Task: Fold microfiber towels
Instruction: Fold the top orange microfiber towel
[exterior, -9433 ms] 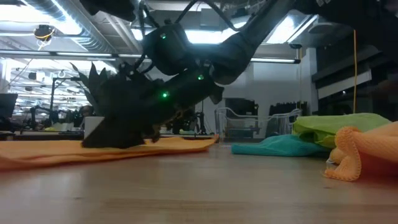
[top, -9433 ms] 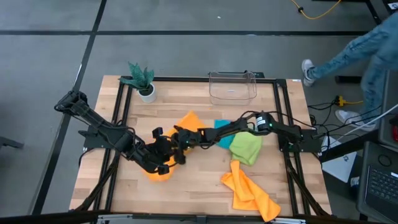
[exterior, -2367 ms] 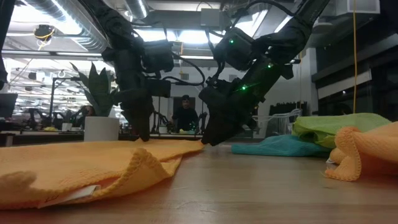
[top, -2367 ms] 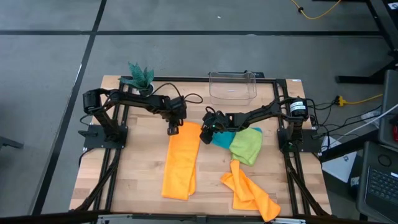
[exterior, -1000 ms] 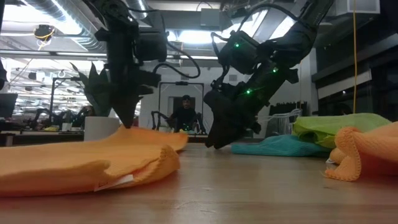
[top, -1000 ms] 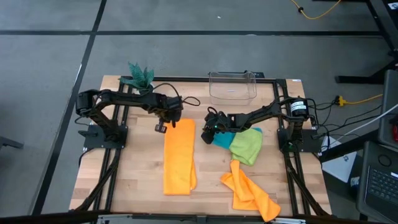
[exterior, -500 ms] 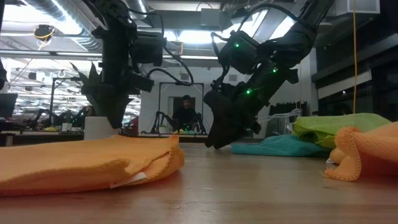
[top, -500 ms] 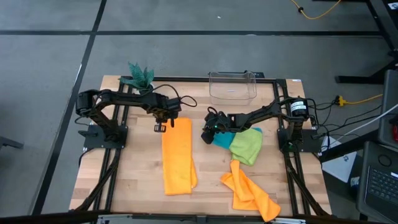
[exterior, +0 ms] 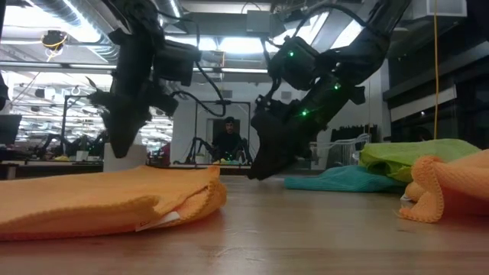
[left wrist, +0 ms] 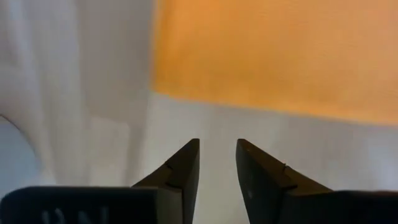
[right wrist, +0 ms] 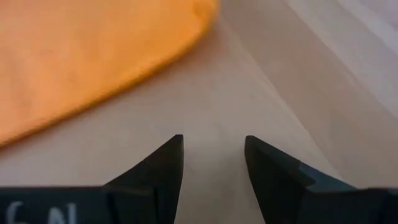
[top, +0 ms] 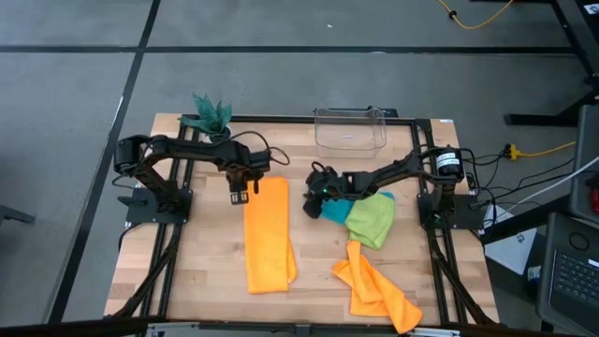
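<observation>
A: Where are the towels?

B: A long orange towel [top: 268, 236] lies folded in a strip down the middle of the bench [top: 208, 271], its far end just beside the left claw [top: 239, 197]. In the low view its near edge shows doubled layers. The teal towel [top: 331, 208] is bunched to the right of centre, with the green towel [top: 371, 223] heaped partly over it. The second orange towel [top: 374, 288] is crumpled near the front right corner.

A: And the left claw?

B: It hangs above bare wood just off the strip's far left corner. Its fingers [left wrist: 181, 169] stand a little apart with nothing between them; the wrist view shows the bench through the gap and the orange cloth beyond.

A: The right one?

B: The right claw [top: 312, 202] is tilted down between the strip and the teal towel, close to the teal one's edge. Its fingers [right wrist: 163, 167] are spread and empty, over bare wood, with the orange edge ahead.

A: Anything else up there?

B: A clear bin [top: 350, 131] at the far edge, and a plant [top: 211, 120] in a white pot at the far left corner. In the low view a person [exterior: 228, 141] sits far back in the room.
</observation>
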